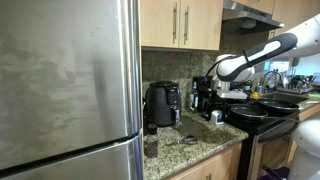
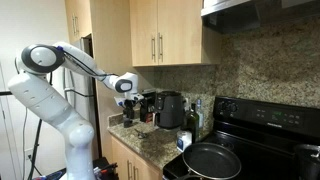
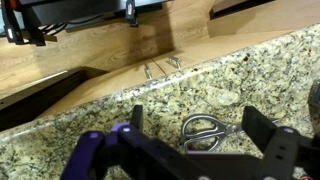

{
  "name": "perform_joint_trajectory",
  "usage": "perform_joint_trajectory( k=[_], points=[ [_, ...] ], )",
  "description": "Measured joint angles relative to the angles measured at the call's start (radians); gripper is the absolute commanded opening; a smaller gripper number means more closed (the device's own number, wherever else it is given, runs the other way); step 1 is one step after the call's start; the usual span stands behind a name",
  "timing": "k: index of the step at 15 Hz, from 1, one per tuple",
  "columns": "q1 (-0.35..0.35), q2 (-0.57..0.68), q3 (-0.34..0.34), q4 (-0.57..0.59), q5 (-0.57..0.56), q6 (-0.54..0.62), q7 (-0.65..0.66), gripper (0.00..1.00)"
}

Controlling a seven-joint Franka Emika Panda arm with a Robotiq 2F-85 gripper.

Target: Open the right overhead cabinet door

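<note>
White arm bent low, gripper apparently open

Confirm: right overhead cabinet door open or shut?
Shut. The right overhead cabinet door lies flush with its twin in both exterior views.

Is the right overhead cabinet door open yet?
No, the right overhead cabinet door sits shut, flush with its twin door.

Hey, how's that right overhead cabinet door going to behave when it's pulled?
Probably rigid: the right overhead cabinet door is a flat wood panel. Its slim metal handle looks smooth, so it may be slippery to grip.
</note>
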Motion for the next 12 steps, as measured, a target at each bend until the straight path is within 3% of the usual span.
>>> perform_joint_trajectory(
  k=[4,10,12],
  points=[
    [0.0,-0.001,0.001,-0.002,-0.007,0.037,-0.011,1.0],
    [-0.006,0.016,0.014,-0.021,-0.173,0.379,-0.055,1.0],
    [-0.006,0.029,0.015,-0.038,-0.168,0.537,-0.035,1.0]
  ],
)
